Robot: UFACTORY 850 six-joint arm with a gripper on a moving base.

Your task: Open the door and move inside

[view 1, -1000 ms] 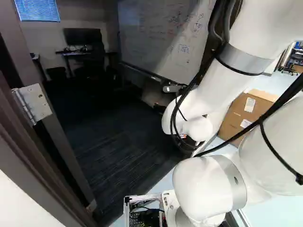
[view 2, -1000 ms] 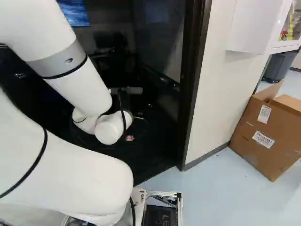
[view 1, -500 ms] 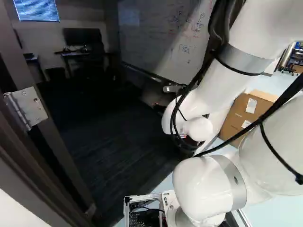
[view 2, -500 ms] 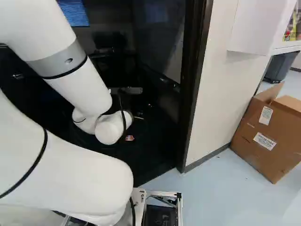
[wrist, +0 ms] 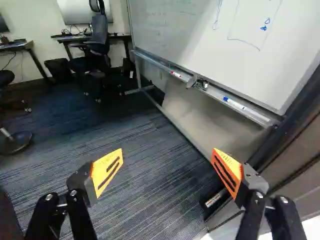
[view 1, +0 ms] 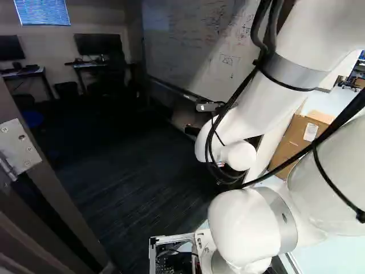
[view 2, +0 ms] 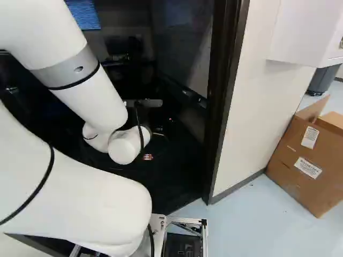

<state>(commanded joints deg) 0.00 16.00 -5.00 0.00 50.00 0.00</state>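
The doorway stands open onto a dark carpeted room. At the left of the left base view, a hinge plate (view 1: 19,149) sits on a dark brown upright (view 1: 57,197); whether that is door edge or frame, I cannot tell. The other side of the door frame (view 2: 228,101) rises right of the arm in the right base view. My wrist (view 1: 238,155) reaches into the opening, and the gripper cannot be made out in the base views. In the wrist view my gripper (wrist: 167,153) is open above the carpet, nothing between its orange pads. No door handle shows.
A whiteboard (wrist: 220,45) on a metal stand runs along the room's right side. Desks (view 1: 91,64) and an office chair (wrist: 97,42) stand at the back. Outside, right of the frame, are a white wall (view 2: 252,96) and a cardboard box (view 2: 308,160).
The base has moved nearer the doorway: the hinge plate shifts outward and down in the left base view, and the frame and box slide right in the right base view. The arm holds its pose.
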